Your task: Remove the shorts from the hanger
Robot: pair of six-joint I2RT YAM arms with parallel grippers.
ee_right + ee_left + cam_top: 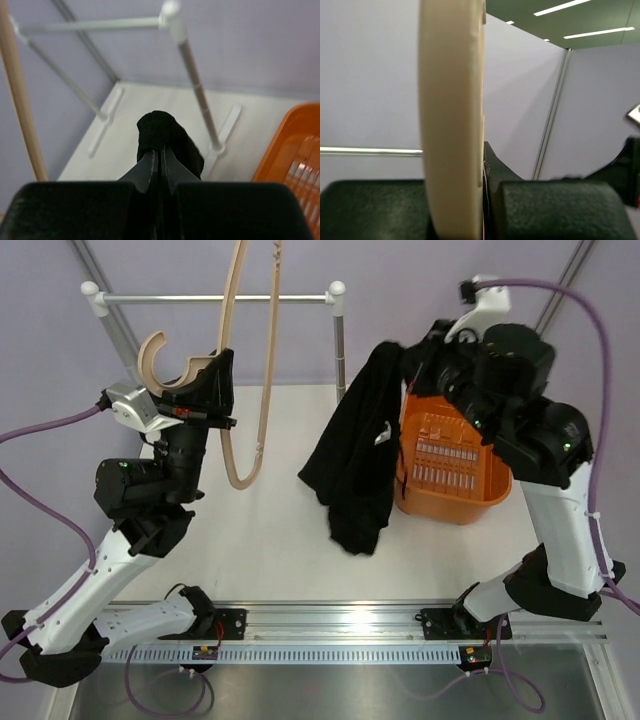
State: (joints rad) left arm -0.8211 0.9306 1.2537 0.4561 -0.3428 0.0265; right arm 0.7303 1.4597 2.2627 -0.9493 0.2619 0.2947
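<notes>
White table: left pincer clamps hanger; right pincer pinches shorts (beside orange basket).

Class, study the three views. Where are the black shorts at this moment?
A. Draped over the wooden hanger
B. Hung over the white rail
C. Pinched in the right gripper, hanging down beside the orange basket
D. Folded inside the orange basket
C: the right gripper is shut on the shorts, which drape down beside the orange basket, while the hanger sits bare in the left gripper.
</notes>
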